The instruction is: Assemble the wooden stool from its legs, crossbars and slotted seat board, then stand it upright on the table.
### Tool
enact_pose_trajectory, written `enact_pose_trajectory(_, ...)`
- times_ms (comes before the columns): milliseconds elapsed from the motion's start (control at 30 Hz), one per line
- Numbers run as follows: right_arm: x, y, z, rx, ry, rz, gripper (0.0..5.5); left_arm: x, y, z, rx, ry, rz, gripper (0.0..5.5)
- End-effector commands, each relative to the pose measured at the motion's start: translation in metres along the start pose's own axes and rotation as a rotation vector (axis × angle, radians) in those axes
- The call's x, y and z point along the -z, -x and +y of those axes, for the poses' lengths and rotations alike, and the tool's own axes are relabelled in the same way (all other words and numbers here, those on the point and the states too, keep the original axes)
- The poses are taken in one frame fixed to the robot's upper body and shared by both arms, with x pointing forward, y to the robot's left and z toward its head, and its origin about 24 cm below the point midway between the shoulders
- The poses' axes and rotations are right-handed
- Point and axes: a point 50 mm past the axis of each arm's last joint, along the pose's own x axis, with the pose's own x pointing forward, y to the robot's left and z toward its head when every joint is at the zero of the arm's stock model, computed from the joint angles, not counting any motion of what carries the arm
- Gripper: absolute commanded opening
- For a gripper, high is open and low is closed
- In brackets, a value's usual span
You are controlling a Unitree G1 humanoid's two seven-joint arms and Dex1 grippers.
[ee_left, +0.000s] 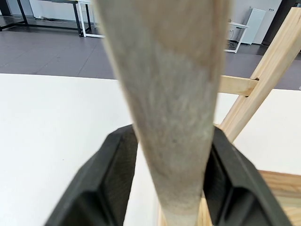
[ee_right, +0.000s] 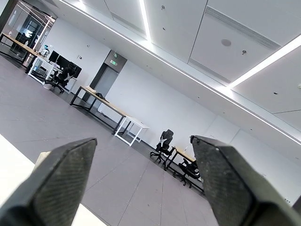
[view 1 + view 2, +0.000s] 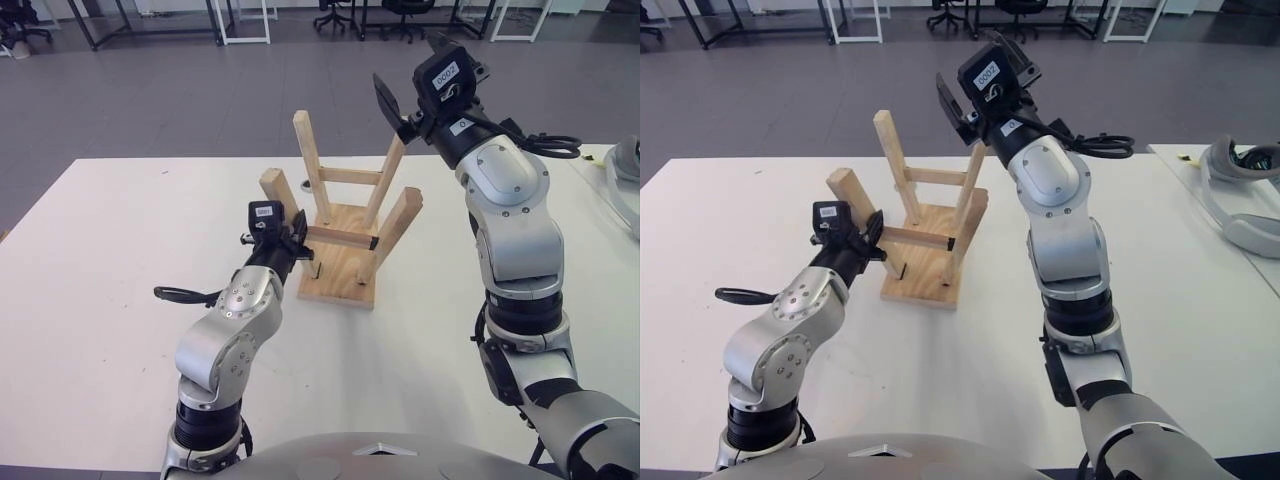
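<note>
The stool (image 3: pixel 340 240) sits upside down toward the far edge of the table (image 3: pixel 120 250), about midway between its side edges, seat board (image 3: pixel 338 288) flat and legs up; the left gripper (image 3: pixel 293 240) is pinched on the near-left leg (image 3: pixel 283 203); the right gripper (image 3: pixel 412 75) hangs spread and empty, just beside the top of the far-right leg (image 3: pixel 390 170). Turning it over on one clamped leg could lever that leg from its slot or let the frame swing and fall; a right-hand closure that misses could knock the leg sideways and tip the stool.
</note>
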Motion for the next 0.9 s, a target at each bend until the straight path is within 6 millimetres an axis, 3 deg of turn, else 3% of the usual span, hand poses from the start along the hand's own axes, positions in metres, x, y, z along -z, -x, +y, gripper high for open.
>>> enact_pose_trajectory(33,0.002,0.000,0.002,0.001,-0.029,0.006,3.74,-0.027,0.010,0.008,-0.015,-0.055,-0.100,2.68)
enact_pose_trajectory(200,0.005,0.001,0.002,0.005,-0.037,0.011,3.74,-0.079,0.030,0.006,0.121,-0.116,-0.352,3.53)
enact_pose_trajectory(333,0.008,0.016,0.003,-0.086,-0.432,-0.031,3.74,-0.147,0.043,0.025,0.277,-0.187,-0.609,4.07)
enact_pose_trajectory(433,0.005,0.022,-0.006,-0.121,-0.545,-0.074,3.74,-0.157,0.027,0.044,0.330,-0.213,-0.548,4.07)
enact_pose_trajectory(567,0.001,0.029,-0.003,-0.191,-0.571,-0.095,3.74,-0.141,-0.003,0.046,0.489,-0.175,-0.399,4.07)
enact_pose_trajectory(667,0.005,0.035,0.010,-0.239,-0.607,-0.070,3.74,-0.109,-0.022,0.052,0.513,-0.198,-0.282,4.07)
enact_pose_trajectory(800,0.066,0.052,0.047,-0.323,-0.580,0.388,3.74,-0.033,-0.054,0.071,0.500,-0.109,0.018,4.07)
enact_pose_trajectory(900,0.075,0.056,0.058,-0.368,-0.616,0.506,3.74,-0.002,-0.051,0.067,0.575,-0.085,0.151,4.07)
